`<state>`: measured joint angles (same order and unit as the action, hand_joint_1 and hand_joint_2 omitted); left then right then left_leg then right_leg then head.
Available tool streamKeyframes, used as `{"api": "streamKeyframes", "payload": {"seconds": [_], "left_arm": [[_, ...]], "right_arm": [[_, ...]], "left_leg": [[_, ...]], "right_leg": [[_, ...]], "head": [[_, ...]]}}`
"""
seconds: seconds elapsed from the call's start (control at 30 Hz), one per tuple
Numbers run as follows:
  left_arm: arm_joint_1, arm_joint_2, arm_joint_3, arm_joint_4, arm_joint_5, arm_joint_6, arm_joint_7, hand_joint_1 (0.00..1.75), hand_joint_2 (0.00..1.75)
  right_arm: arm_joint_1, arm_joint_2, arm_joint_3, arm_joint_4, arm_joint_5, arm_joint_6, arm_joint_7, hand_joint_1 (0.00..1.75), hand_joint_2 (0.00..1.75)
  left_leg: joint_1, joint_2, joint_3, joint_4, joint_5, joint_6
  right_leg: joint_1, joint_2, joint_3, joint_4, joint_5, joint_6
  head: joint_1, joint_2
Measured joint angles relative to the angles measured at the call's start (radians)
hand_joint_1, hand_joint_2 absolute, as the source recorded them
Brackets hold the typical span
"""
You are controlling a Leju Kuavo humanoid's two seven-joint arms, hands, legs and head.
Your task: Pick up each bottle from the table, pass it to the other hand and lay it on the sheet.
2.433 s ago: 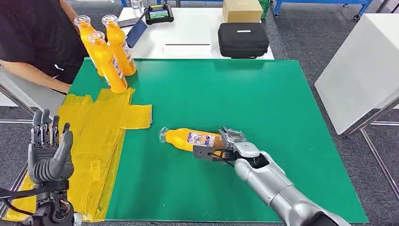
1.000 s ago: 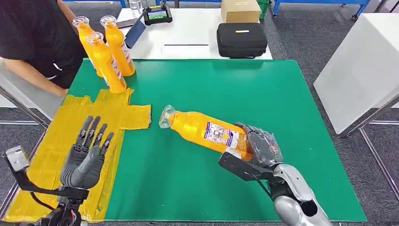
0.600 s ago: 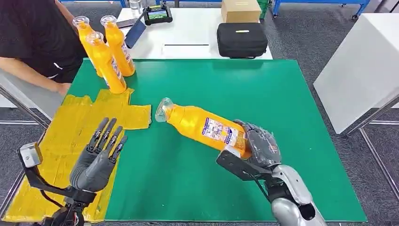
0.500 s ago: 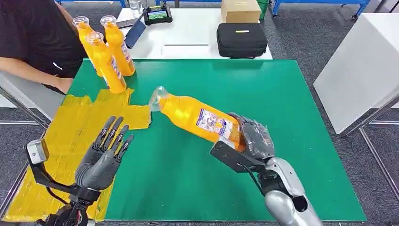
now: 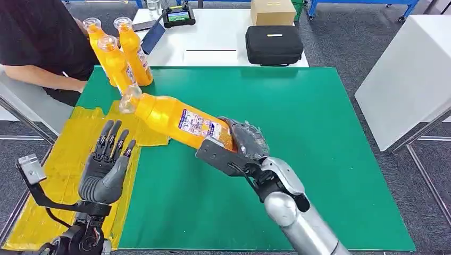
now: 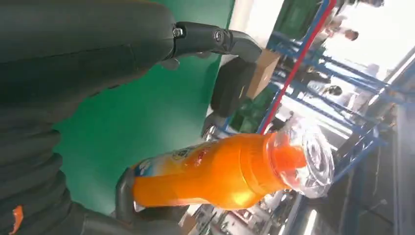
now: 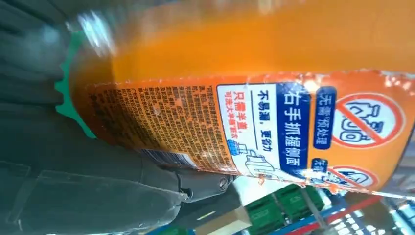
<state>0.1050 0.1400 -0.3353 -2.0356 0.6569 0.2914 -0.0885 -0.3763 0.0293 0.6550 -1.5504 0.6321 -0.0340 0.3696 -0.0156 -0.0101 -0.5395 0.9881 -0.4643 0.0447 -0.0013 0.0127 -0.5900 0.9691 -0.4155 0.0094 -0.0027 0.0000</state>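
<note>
While the right hand (image 5: 242, 142) grips an orange bottle (image 5: 175, 119) mid-frame above the green mat (image 5: 298, 117), the left hand (image 5: 106, 164) waits open over the yellow sheet (image 5: 74, 154) lower left; grey carpet (image 5: 340, 48) surrounds the table.

bottle (image 5: 175, 119) base hidden in right hand (image 5: 245, 139)

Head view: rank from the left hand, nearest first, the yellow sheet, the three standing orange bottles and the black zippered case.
1. Yellow sheet: directly under the left hand.
2. Three standing orange bottles: beyond it, at the green mat's far left corner.
3. Black zippered case: farthest, on the white table behind.
</note>
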Motion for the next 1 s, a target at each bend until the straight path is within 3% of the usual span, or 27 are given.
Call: {"api": "streamKeyframes", "payload": {"seconds": [0.57,1.0], "left_arm": [[-0.003,0.000,-0.006,-0.019,-0.005,0.034,-0.013,0.00,1.75],[-0.056,0.002,-0.081,-0.024,0.044,0.076,-0.014,0.00,1.75]], "right_arm": [[-0.056,0.057,0.103,0.071,-0.035,0.027,0.026,1.75,1.75],[-0.095,0.144,0.216,0.137,-0.039,0.078,0.043,1.75,1.75]], "left_leg": [[0.000,0.000,0.000,0.000,0.000,0.000],[0.000,0.000,0.000,0.000,0.000,0.000]], "right_leg": [[0.000,0.000,-0.001,0.000,0.000,0.000],[0.000,0.000,0.000,0.000,0.000,0.000]], "head": [[-0.001,0.000],[0.000,0.000]]}}
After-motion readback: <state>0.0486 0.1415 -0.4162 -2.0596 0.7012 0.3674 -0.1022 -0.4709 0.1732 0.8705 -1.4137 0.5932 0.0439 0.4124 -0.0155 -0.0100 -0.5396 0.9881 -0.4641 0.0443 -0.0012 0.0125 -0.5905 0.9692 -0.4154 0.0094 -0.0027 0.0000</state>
